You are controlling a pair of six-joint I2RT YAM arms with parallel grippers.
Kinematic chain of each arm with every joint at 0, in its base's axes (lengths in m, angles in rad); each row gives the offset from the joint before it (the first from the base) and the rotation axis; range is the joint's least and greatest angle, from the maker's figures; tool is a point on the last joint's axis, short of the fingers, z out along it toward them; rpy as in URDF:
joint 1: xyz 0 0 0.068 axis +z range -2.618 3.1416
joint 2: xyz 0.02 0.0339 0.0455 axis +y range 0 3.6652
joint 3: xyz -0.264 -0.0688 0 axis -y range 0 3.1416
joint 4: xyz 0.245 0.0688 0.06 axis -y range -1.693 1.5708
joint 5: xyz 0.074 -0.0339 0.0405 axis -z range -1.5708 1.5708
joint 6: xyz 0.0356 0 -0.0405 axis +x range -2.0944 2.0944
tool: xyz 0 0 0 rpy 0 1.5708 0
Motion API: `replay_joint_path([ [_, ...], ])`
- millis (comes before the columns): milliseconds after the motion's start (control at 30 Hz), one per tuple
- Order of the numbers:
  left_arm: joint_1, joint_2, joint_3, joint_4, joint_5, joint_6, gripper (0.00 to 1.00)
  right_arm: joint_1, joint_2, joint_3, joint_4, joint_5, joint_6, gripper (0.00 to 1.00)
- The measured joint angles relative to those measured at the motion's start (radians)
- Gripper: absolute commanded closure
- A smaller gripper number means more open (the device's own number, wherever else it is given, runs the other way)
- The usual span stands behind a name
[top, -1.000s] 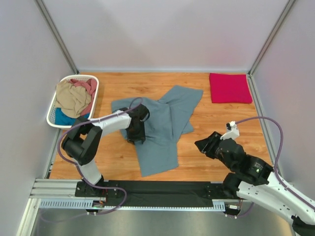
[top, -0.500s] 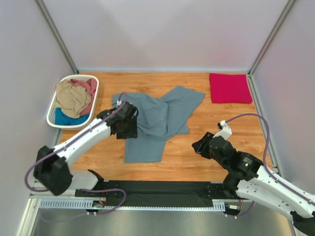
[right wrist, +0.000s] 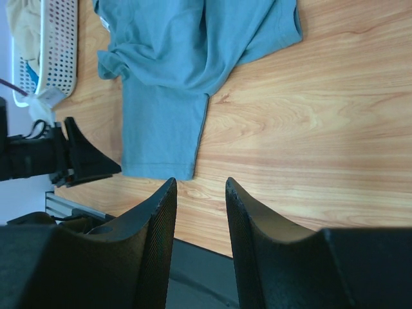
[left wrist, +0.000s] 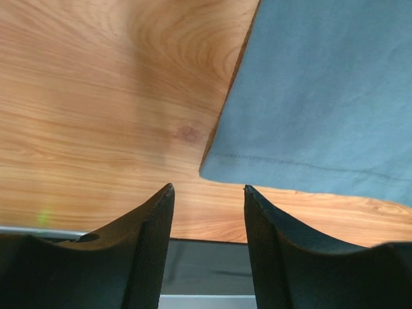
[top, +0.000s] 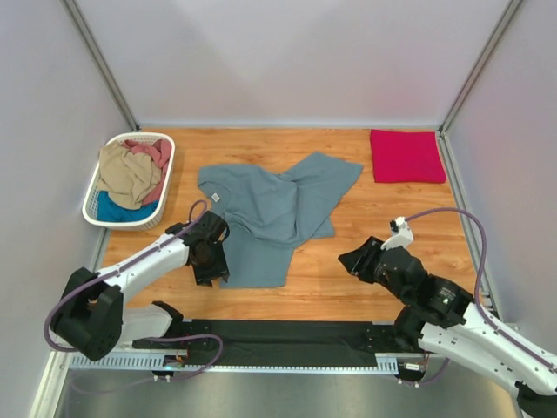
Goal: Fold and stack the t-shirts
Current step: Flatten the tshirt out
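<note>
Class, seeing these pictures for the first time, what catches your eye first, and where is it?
A slate grey-blue t-shirt lies rumpled in the middle of the wooden table, with the left gripper, fingers apart and empty, at its near left corner. A crimson-pink shirt sits neatly folded in the far right corner, and a white basket at far left holds more clothes.

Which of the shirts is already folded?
The crimson-pink t-shirt at the far right: a neat rectangle. The grey-blue t-shirt lies rumpled; the others are heaped in the basket.
</note>
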Motion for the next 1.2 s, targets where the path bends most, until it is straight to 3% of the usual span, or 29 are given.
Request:
replay_joint_path([
  [333, 0.001, 0.116, -0.034, 0.084, 0.061, -0.029, 0.56, 0.000, -0.075, -0.009, -0.057, 0.009, 0.000, 0.62],
  [567, 0.001, 0.122, -0.033, 0.089, 0.059, -0.037, 0.99, 0.000, -0.064, -0.010, -0.061, 0.014, 0.000, 0.61],
  [733, 0.000, 0.120, 0.046, 0.011, -0.055, -0.002, 1.00, -0.014, 0.051, 0.004, -0.054, 0.057, -0.013, 0.60],
  [833, 0.001, 0.070, 0.160, -0.060, -0.160, 0.035, 1.00, -0.112, 0.190, 0.071, -0.039, 0.047, -0.055, 0.60],
  [1000, 0.001, -0.130, 0.327, -0.139, -0.311, 0.094, 1.00, -0.415, 0.442, 0.198, 0.093, -0.054, -0.124, 0.59],
  [1200, 0.013, -0.285, 0.408, -0.195, -0.388, 0.142, 1.00, -0.599, 0.763, 0.324, 0.239, -0.103, -0.163, 0.58],
])
